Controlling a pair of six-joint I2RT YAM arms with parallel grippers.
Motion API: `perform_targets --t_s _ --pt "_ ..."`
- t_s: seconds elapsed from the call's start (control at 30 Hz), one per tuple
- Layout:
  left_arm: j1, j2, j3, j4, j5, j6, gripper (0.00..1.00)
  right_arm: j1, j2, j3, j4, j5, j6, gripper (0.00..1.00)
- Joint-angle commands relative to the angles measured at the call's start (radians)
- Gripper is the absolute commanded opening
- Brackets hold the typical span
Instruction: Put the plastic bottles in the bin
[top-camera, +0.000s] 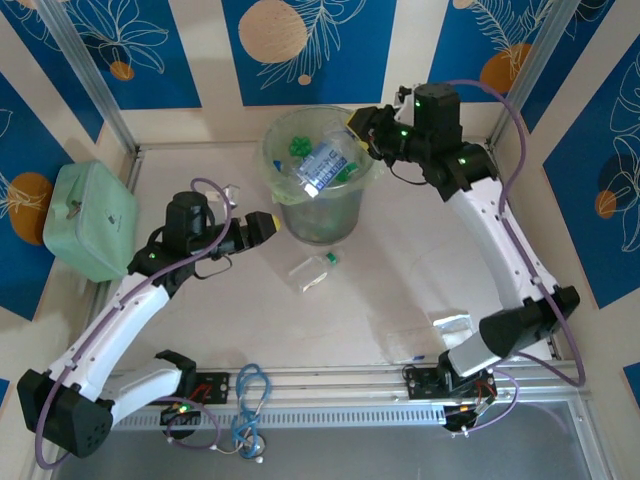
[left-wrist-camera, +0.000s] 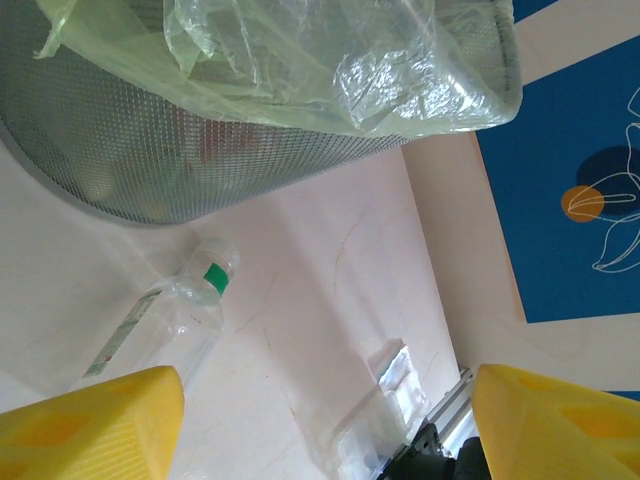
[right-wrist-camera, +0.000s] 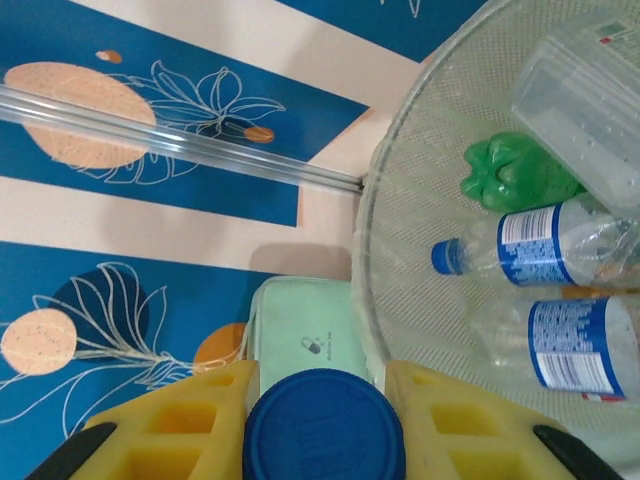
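My right gripper (right-wrist-camera: 320, 378) is pinched tight on a blue cap (right-wrist-camera: 323, 428), with one yellow finger on each side of it. That wrist view looks past the cap into the bin (right-wrist-camera: 395, 220), just ahead of my fingers. A green bottle (right-wrist-camera: 520, 175) and two clear bottles with blue labels (right-wrist-camera: 545, 245) lie in there. The view from above shows the rest of the held bottle (top-camera: 325, 168) hanging over the bin's mouth and hiding some of what lies inside. My left gripper (left-wrist-camera: 328, 400) has its fingers spread wide, with nothing between them. Ahead of them a clear bottle with a green cap (left-wrist-camera: 170, 325) lies flat on the table (left-wrist-camera: 300, 300), near the bin's wall. A flat plastic bag (left-wrist-camera: 395, 372) lies off to one side. A mint-green case (top-camera: 88, 220) sits on the outer side of my left gripper.
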Motion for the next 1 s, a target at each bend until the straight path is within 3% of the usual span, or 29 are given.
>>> perform_targets --t_s 0.0,0.4,0.47,0.53,0.63,0.77,0.97 --pt "-0.012 -0.008 -0.007 0.023 0.024 0.041 0.75 -0.011 0.051 0.054 0.028 -0.003 0.001 0.23" --pt "-0.02 -0.006 -0.043 0.043 0.013 0.042 0.75 -0.016 0.14 0.063 0.078 0.18 0.112 0.23" --pt "-0.021 -0.007 -0.049 0.054 0.024 0.044 0.77 -0.011 0.155 0.068 0.076 0.188 0.135 0.3" --pt "-0.026 -0.005 -0.057 0.066 0.036 0.049 0.8 0.002 0.165 0.068 0.063 0.202 0.135 0.55" --pt "-0.036 0.004 -0.06 0.064 0.037 0.07 0.84 0.013 0.158 0.047 0.029 0.225 0.124 0.76" --pt "-0.058 0.021 -0.065 0.058 0.023 0.109 0.88 0.006 0.086 -0.051 0.041 0.244 0.122 0.82" --pt "-0.109 0.078 -0.07 0.022 -0.017 0.19 0.9 -0.004 -0.047 -0.166 0.051 0.256 0.093 0.82"
